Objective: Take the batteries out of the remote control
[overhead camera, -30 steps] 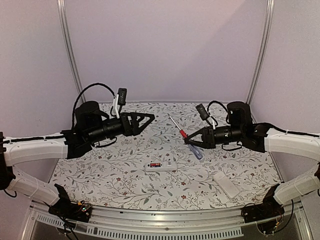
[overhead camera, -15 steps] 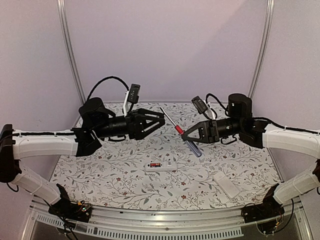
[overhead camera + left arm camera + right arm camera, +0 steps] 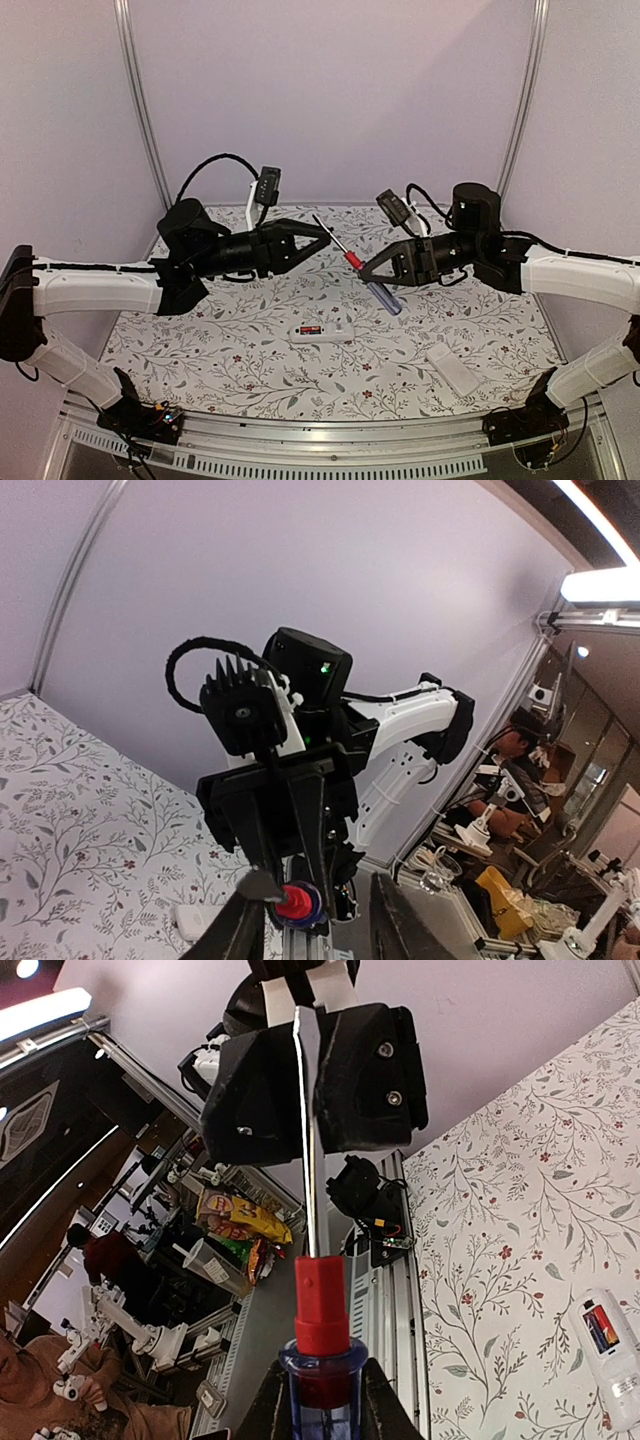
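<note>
Batteries (image 3: 311,330) sit in remote control (image 3: 336,333), low ctr of top view; none out yet, I'd say; right gripper (image 3: 371,279) clamps screwdriver (image 3: 352,259) handle; left gripper (image 3: 321,236) flanks its shaft, can't tell if pinched.

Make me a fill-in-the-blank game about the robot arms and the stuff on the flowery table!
1. The right gripper is shut on the ____ part of the handle of the screwdriver.
2. The remote control lies on the table with red ____ inside it.
3. The flat white plate lies nearest the ____ arm's base.

Missing words: blue; batteries; right.
</note>
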You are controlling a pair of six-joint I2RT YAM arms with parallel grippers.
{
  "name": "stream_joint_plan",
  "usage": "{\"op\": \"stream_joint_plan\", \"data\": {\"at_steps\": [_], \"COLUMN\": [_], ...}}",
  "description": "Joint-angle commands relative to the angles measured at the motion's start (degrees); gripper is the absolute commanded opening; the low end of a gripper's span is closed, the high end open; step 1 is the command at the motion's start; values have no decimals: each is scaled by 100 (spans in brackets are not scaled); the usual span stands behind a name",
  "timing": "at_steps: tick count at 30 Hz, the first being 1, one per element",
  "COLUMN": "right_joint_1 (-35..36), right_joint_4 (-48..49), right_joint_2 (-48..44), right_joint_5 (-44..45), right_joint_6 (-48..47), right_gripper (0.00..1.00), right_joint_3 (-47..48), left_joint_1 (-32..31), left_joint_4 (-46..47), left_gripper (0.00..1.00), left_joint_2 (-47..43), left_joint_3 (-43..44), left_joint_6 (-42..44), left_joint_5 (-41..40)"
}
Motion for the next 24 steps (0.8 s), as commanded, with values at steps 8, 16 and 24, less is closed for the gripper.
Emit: {"op": "stream_joint_plan", "data": {"at_steps": [8, 16, 24], "right_joint_1": [28, 23, -70], "right_joint_4": [62, 62, 269], "right_joint_2": [128, 156, -38], "right_joint_5": [-123, -81, 1170], "right_joint_6": [30, -71, -344], "right_gripper": [0, 2, 83], "right_joint_3": [132, 144, -1], "left_joint_1": [-68, -50, 99], "left_joint_4": [385, 547, 600], "left_gripper": [4, 0, 0], "left_joint_2": [91, 84, 46], "left_joint_3": [-70, -162, -225], "left_joint_6": [-241, -460, -1224], "left_joint_5": [-292, -715, -1739]}}
